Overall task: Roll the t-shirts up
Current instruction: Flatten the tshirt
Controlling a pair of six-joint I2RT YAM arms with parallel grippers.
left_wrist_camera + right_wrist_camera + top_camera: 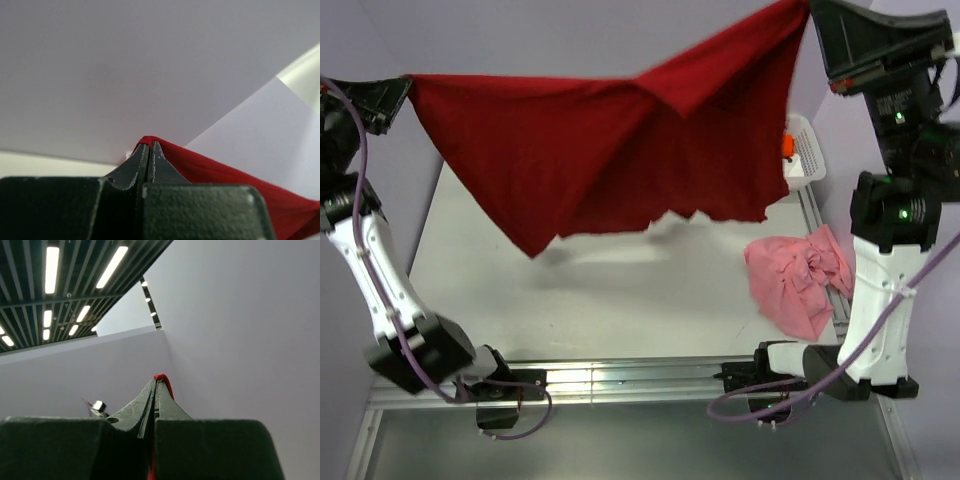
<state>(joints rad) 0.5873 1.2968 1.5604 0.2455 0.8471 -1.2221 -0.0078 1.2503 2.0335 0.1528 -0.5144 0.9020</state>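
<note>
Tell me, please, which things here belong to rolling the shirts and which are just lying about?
Part of the job: dark red shirt, stretched in the air between the left claw and right claw; pink shirt, crumpled on the table.
Lying about: white basket at the far right, with something orange at its rim, too small to identify.

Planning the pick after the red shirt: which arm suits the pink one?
Right, probably. The pink t-shirt lies crumpled beside the right arm, across the table from the left arm. The right gripper and left gripper are both shut on the dark red t-shirt.
</note>
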